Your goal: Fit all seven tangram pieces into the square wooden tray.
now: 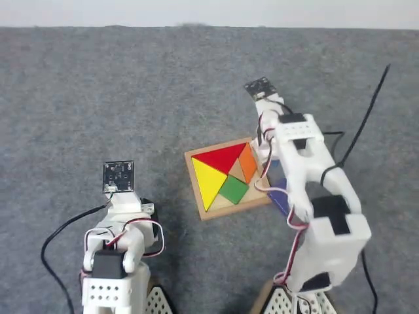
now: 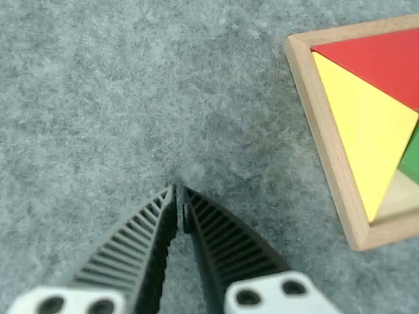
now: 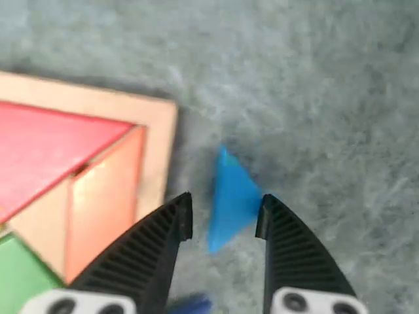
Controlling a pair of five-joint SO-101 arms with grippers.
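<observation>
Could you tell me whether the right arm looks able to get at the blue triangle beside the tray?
Probably yes: the blue triangle lies between the open fingers of the right gripper, just outside the tray, with nothing covering it.

One wooden tray [image 2: 327, 131], four pieces [image 1: 219, 159] inside, two blue pieces [image 3: 230, 199] outside, two arms [image 1: 308, 170].

Grey felt-like mat [image 1: 131, 85], pale strip behind it [image 1: 196, 12], perhaps a wall

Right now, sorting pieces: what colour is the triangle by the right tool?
Blue triangle, best in the right wrist view.
</observation>
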